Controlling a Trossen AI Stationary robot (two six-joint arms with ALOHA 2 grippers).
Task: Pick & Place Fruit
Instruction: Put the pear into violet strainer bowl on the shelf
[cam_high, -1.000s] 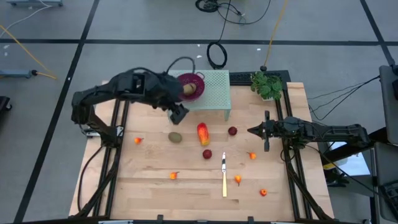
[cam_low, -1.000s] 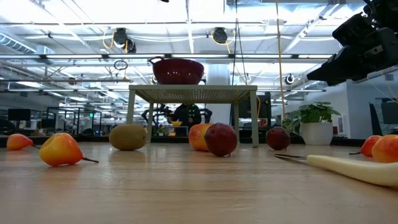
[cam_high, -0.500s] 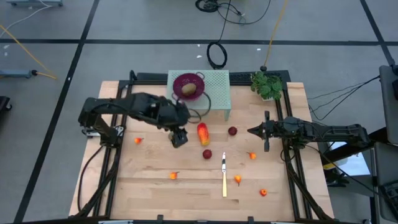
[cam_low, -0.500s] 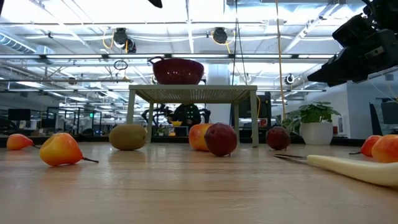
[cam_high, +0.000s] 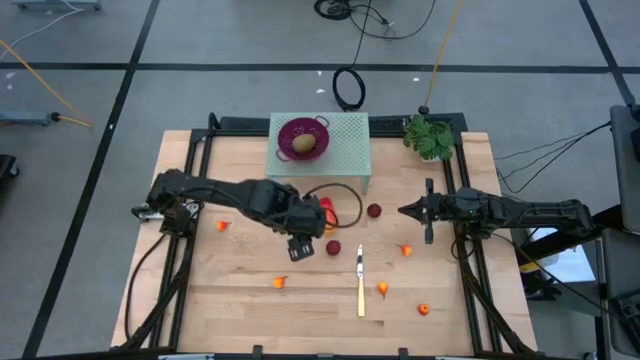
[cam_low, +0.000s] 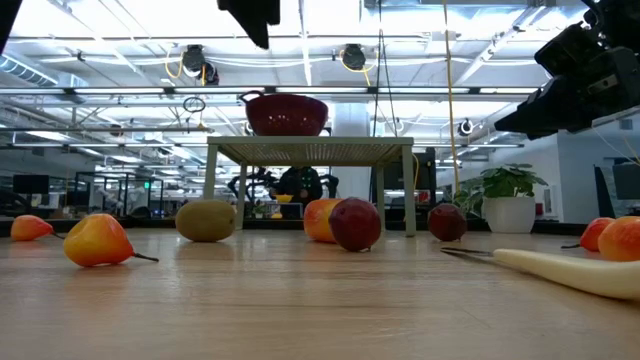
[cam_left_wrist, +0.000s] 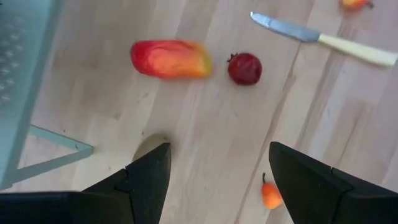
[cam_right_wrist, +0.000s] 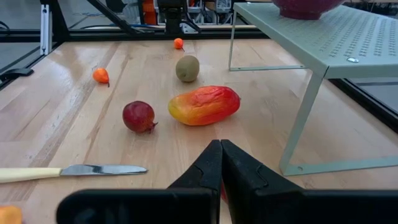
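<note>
My left gripper is open and hangs above the table's middle; in the low view only its tip shows at the top. Past its fingers lie the red-orange-yellow oblong fruit and a dark red ball. One brown-green oval rests on the table, hidden under the left arm in the high view. The other oval sits in the purple colander. A second dark red ball lies near my right gripper, which is shut and waits at the table's right.
The colander stands on a pale green perforated rack at the far edge. A yellow-handled knife lies near the middle. Several tiny orange pieces are scattered over the near half. A potted plant stands at the far right corner.
My left gripper has moved from beside the colander toward the near edge and slightly right, passing over the oval on the table, and has come down enough that its tip now enters the low view. The fruits and the right arm have kept still.
</note>
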